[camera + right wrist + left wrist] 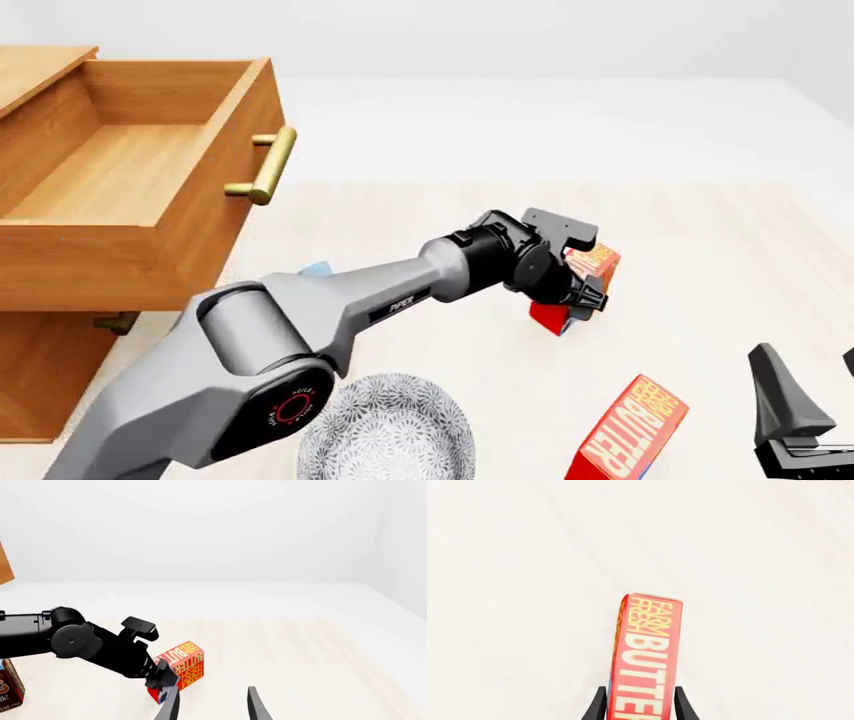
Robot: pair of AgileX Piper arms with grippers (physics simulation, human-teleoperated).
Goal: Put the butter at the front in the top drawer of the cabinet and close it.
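My left gripper [577, 292] is shut on one red butter carton [591, 262], to the right of the cabinet [54, 370]. In the left wrist view the carton [647, 650] stands between the two black fingers [599, 705]. It also shows in the right wrist view [181, 666]. The other butter carton [627, 440] lies tilted nearer the front edge, just left of my right gripper [810, 390]. That gripper is open and empty [213, 707]. The top drawer [134, 170] is pulled out and empty, and its brass handle [267, 165] faces right.
A grey patterned plate [387, 430] sits at the front, beside the left arm's base. A brown box [8, 685] shows at the edge of the right wrist view. The lower drawer's handle [118, 322] pokes out under the open drawer.
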